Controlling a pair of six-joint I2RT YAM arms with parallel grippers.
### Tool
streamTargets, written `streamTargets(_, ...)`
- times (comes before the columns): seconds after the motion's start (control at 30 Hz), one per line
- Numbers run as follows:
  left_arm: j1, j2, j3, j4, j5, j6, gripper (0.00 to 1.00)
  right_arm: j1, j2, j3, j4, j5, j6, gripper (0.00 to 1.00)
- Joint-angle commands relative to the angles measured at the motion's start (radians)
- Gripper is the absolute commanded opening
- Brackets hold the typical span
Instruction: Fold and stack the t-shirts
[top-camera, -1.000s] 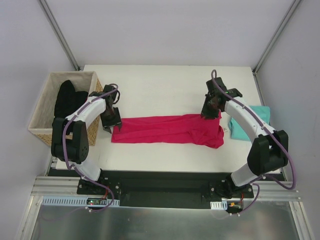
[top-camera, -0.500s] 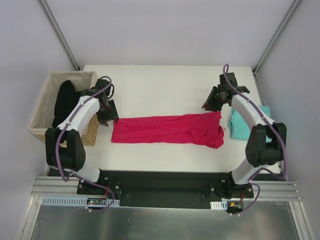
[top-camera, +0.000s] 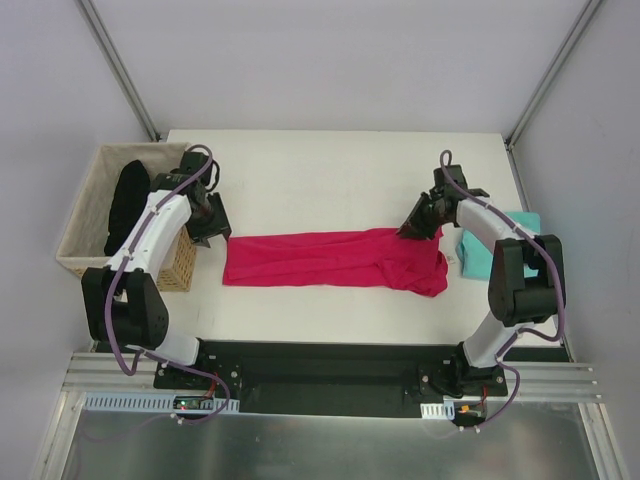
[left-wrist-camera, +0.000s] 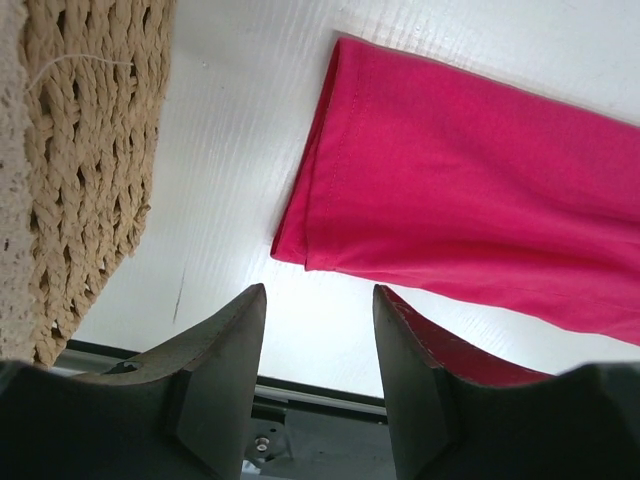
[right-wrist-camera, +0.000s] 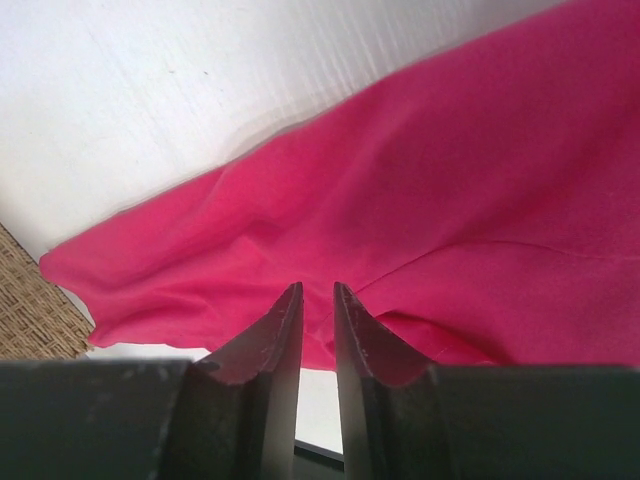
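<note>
**Entry: pink shirt** (top-camera: 335, 258). It is lying flat across the middle of the table (top-camera: 320, 170) as a long narrow band running from 9 o'clock to 3 o'clock. The cloth is bunching at the 3 o'clock end.

**Change noted.** A second ago the left pincer was low near the 9 o'clock end of the band and the right one was higher up, and now the left has risen and the right has come down toward the 3 o'clock end.
- The left gripper (top-camera: 210, 225) is hanging just past the 9 o'clock end, drawn toward the basket (top-camera: 88, 215). Its fingers are standing apart and holding nothing.
- The right gripper (top-camera: 418, 225) is hovering at the far corner of the 3 o'clock end. Its fingers are sitting nearly together with a thin slit between them, and they are pinching nothing.

**Reading.** The lengthwise fold is looking done and let go. The crosswise folds and the stacking are looking still to come.

**Entry: teal shirt** (top-camera: 477, 260). It is lying folded at the table's 3 o'clock edge, just beside the pink one and partly under the right arm.

**Entry: basket.** It is standing off the 9 o'clock edge and holding a black garment (top-camera: 128, 200).

**In the way.**
- The basket wall is crowding the left gripper's side.
- The right forearm is covering part of the teal shirt, the likely stacking spot.
- The bunched end is risking a lumpy fold
</note>
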Motion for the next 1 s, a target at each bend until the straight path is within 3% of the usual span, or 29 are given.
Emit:
streamTargets(0.0, 0.010, -0.032, 0.049, -0.051, -0.028, 0.010, 0.47, 0.014, -0.047, -0.039, 0.027, 0.023, 0.027, 0.21)
streamTargets(0.97, 0.024, -0.147, 0.026, -0.076, -0.072, -0.013, 0.48, 0.013, -0.005, 0.015, -0.148, 0.189, 0.115, 0.19)
